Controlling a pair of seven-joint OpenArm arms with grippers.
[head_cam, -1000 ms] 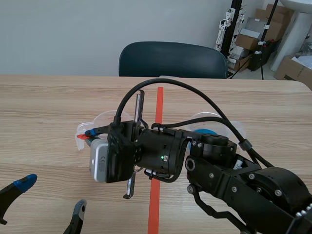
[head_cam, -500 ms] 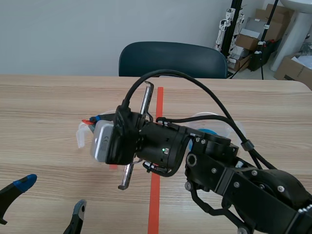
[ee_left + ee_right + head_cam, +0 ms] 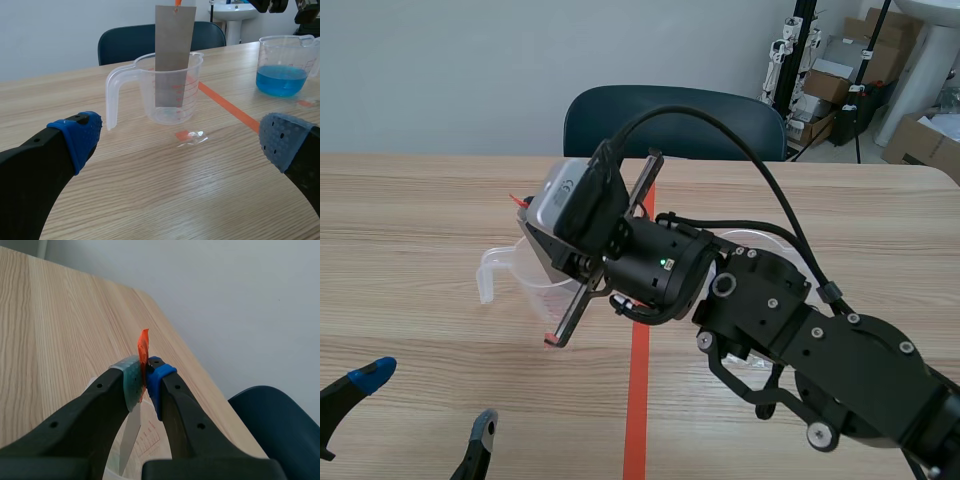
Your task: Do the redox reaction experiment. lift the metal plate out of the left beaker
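The right gripper (image 3: 145, 377) is seen clamped on the orange-tabbed top of a flat grey metal plate (image 3: 172, 55). The plate is hung straight below it, long axis vertical, with its lower end inside a clear plastic beaker (image 3: 148, 82) mid-desk. The left gripper (image 3: 182, 142) is held open, farther off.

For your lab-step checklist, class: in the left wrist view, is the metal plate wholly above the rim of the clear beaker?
No, the metal plate has its lower end hanging below the rim, inside the clear beaker.
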